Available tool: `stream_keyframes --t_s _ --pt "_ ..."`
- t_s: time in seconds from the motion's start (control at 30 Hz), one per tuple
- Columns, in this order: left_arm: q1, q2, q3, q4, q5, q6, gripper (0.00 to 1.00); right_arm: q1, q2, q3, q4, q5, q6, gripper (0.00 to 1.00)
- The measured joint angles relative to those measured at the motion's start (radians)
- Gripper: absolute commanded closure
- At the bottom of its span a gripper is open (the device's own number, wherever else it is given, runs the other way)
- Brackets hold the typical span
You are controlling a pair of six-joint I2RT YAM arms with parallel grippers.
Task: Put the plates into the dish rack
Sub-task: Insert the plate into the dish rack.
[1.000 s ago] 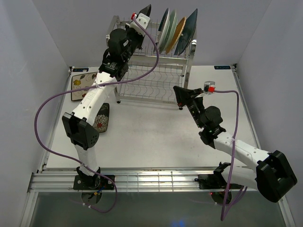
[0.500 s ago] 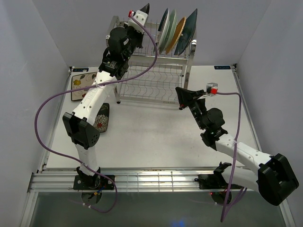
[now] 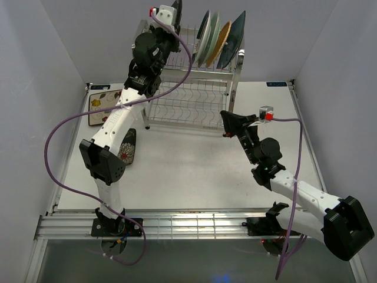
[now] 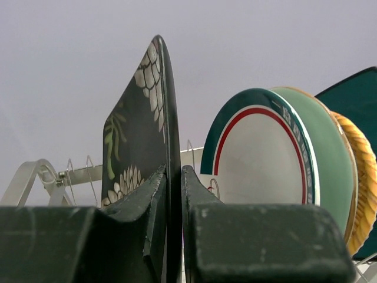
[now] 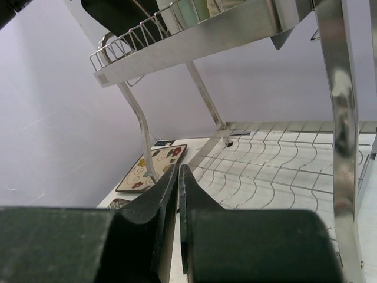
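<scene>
On the top tier of the dish rack (image 3: 194,109) four plates (image 3: 222,41) stand on edge, so we hold the dark floral plate (image 4: 132,135) upright at its left end, likely to meet a slot. Our left claw (image 4: 175,177) pinches that plate's lower edge; our right claw (image 5: 178,177) is pressed together on nothing beside the rack.

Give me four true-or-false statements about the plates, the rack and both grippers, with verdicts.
1. The left gripper is shut on a dark floral plate. True.
2. The right gripper holds a plate. False: it is shut with nothing in it.
3. The teal plate stands upright in the top tier of the dish rack. True.
4. The cream floral plate sits in the rack's lower tier. False: it lies on the table, left of the rack.
</scene>
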Motion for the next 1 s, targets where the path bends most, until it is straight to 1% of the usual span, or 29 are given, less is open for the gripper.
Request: stream_keyframes --t_s 0.37,0.8,1.0 --pt "-0.001 0.002 0.015 0.014 0.019 -0.048 1.00 -0.006 -0.003 -0.009 -0.002 0.003 0.001 0.91" --pt "-0.002 -0.005 0.011 0.021 0.039 -0.064 1.00 -0.006 0.007 -0.009 -0.005 -0.005 0.016 0.91" --pt "-0.008 -0.008 0.048 0.023 0.053 -0.101 1.00 -0.006 0.015 -0.009 -0.005 -0.013 0.027 0.91"
